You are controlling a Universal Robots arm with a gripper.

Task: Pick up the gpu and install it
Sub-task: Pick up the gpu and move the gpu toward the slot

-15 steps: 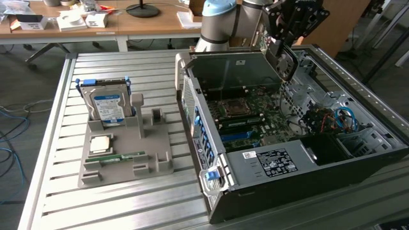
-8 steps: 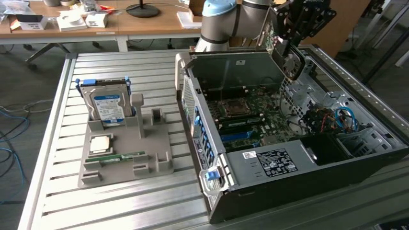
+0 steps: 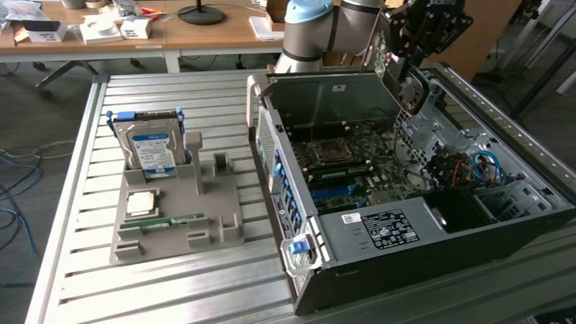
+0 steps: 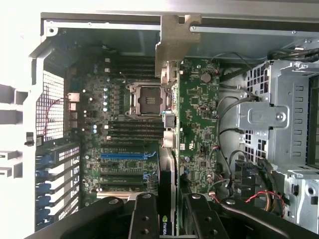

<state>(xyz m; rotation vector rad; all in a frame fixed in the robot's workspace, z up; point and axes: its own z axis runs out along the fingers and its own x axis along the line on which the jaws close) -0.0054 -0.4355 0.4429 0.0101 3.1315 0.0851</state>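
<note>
Pincer [image 4: 168, 208]: clenched on the gpu; one dark finger [image 4: 143, 216] on each flat side of the card, seen in the wrist view
Gpu [image 3: 401, 77]: held on edge, above the far part of the open computer case, not seated in any slot; green board and a round fan face the exterior view's left
Bracket [image 4: 174, 47]: pale silvery-beige strip at the card's end farthest from the pincer; in the wrist view it lies over the case's wall
Arm [image 3: 311, 27]: grey and light-blue joints behind the case, at the far edge of the desk
Computer case [image 3: 423, 250]: black tower lying on its side, side panel off, on the exterior view's right half of the desk
Motherboard [image 3: 355, 158]: flat on the case floor; bare CPU socket [image 3: 328, 150] well below the held card; blue slot [image 3: 338, 193] nearer the camera
Desk [image 3: 81, 202]: ribbed metal surface carrying case and tray
Tray [image 3: 202, 202]: grey holder, well apart from the case, on the exterior view's left
Hard drive [image 3: 153, 152]: upright at the tray's far end; blue-white label
Memory stick [image 3: 171, 221]: small, green, lying flat near the tray's front
</note>
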